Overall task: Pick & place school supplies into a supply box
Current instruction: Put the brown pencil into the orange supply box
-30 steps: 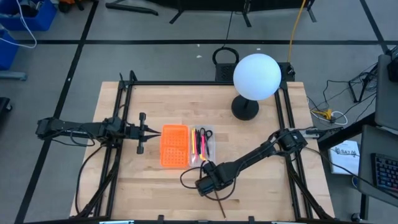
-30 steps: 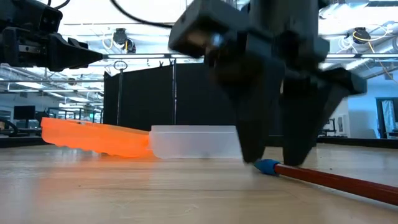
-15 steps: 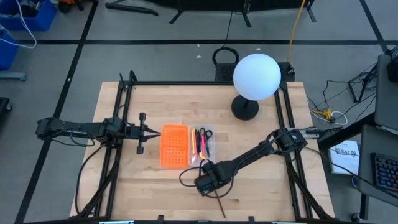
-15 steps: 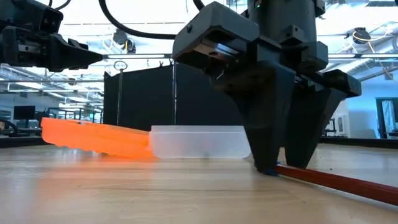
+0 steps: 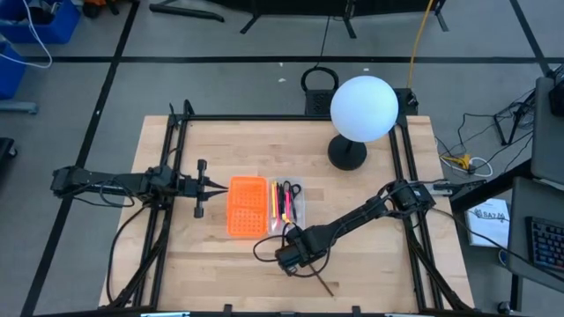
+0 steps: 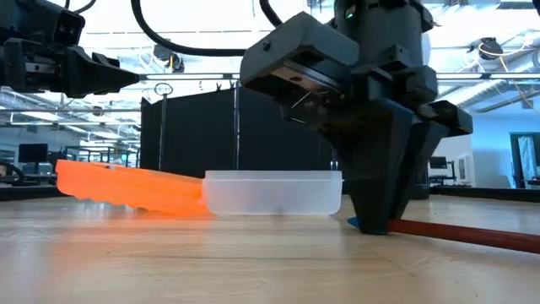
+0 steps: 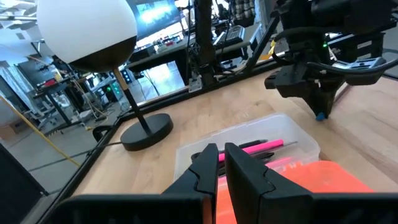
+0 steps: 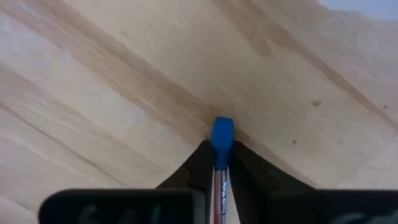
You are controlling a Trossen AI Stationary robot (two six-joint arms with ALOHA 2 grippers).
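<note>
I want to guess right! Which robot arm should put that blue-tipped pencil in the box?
Right. Its jaws are already closed on the pencil on the table, near the box. The left gripper waits empty beside the box's orange half.

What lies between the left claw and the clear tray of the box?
In the high view, only the orange half of the box lies between the left claw and the clear tray; nothing else is there.
</note>
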